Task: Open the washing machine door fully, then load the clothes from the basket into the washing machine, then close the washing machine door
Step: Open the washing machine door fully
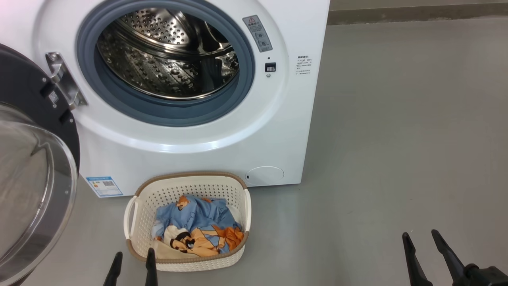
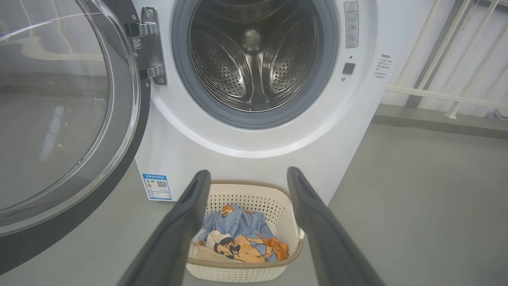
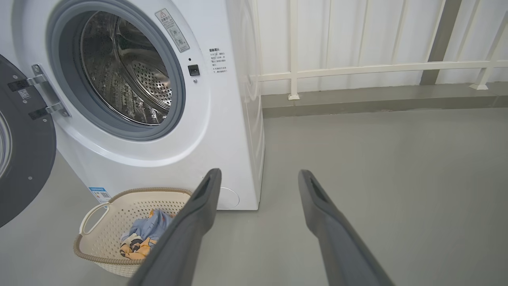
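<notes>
Left of the basket [image 1: 186, 175], the washing machine door [image 1: 35, 167] stands open. Your left gripper [image 1: 134, 254], fingers wide and empty, hovers at the basket's near rim, with the clothes [image 1: 198, 228] just ahead inside. Your right gripper [image 1: 420, 234], equally wide, hangs well right of the basket.

1. A smooth, matt grey floor [image 1: 397, 139] spreads across the head view.
2. Along its far edge runs a darker grey kerb [image 3: 377, 101], raised a little above the floor.
3. A white railing [image 3: 377, 68] stands on the kerb, with one horizontal rail, an upright post and a slanted brace at the right.
4. Behind the railing is a white wall [image 3: 357, 28] of vertical panels.
5. A dark grey upright strip [image 3: 440, 39] breaks the wall near the right.
6. In the left wrist view a small greyish object [image 2: 494, 115] sits on the kerb at the far right, too small to identify.
</notes>
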